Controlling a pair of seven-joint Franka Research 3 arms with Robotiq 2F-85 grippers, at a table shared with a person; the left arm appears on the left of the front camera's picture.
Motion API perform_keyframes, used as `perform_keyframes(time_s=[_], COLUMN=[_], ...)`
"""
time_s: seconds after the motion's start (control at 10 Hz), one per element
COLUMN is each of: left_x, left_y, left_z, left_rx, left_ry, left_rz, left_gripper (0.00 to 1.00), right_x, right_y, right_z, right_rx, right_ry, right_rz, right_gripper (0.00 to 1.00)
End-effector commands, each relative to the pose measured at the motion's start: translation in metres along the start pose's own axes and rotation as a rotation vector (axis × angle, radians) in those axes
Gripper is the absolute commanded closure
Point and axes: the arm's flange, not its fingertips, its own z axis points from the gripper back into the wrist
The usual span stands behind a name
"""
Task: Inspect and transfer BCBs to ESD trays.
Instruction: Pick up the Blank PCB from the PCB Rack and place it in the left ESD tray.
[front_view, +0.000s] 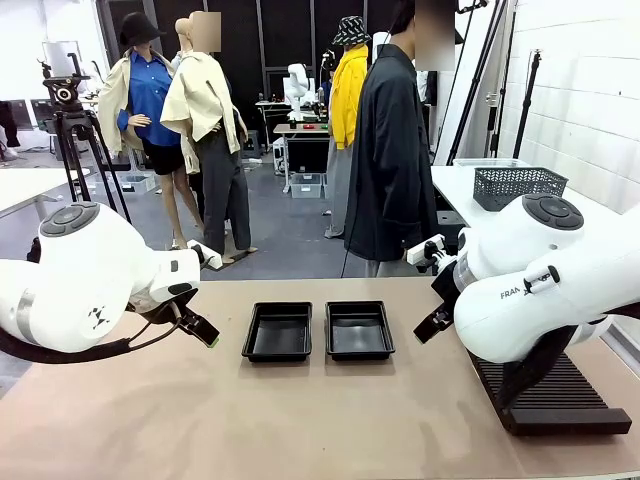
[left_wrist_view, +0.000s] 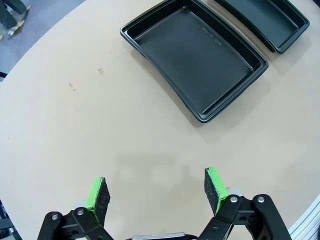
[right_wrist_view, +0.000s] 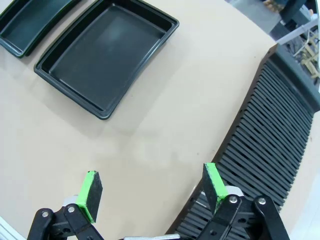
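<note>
both esd trays (front_view: 277, 335) lay empty, just beside each other mid-surface (front_view: 300, 430); l gripper (left_wrist_view: 155, 185) hung jaws apart over bare surface nr one tray, holding nothing; r gripper (right_wrist_view: 150, 185) also apart & empty, over bare surface by the ribbed rack (right_wrist_view: 280, 125); risk: a drop straying right could've clipped the ribs; any nudge to a rim could've shoved a light tray.

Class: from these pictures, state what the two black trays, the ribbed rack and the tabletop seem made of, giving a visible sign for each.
Trays: likely moulded plastic, black, slightly glossy; soft sheen, rounded stepped rims. Rack: probably plastic, matte black; uniform fine ribs. Tabletop: smooth matte beige, perhaps laminate; no grain, so uncertain.
</note>
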Motion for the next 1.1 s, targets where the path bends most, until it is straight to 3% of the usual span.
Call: perform_keyframes(time_s=[0.0,1.0], left_x=[-0.0002,0.0], left_y=[0.0005,0.0], left_z=[0.0,0.0], left_rx=[0.0,0.0], left_ry=[0.0,0.0], left_rz=[0.001,0.0], left_gripper=[0.0,0.0], right_x=[0.0,0.0], right_y=[0.0002,0.0002], right_z=[0.0,0.0], right_rx=[0.0,0.0], right_ry=[0.0,0.0], right_rz=[0.0,0.0], right_gripper=[0.0,0.0])
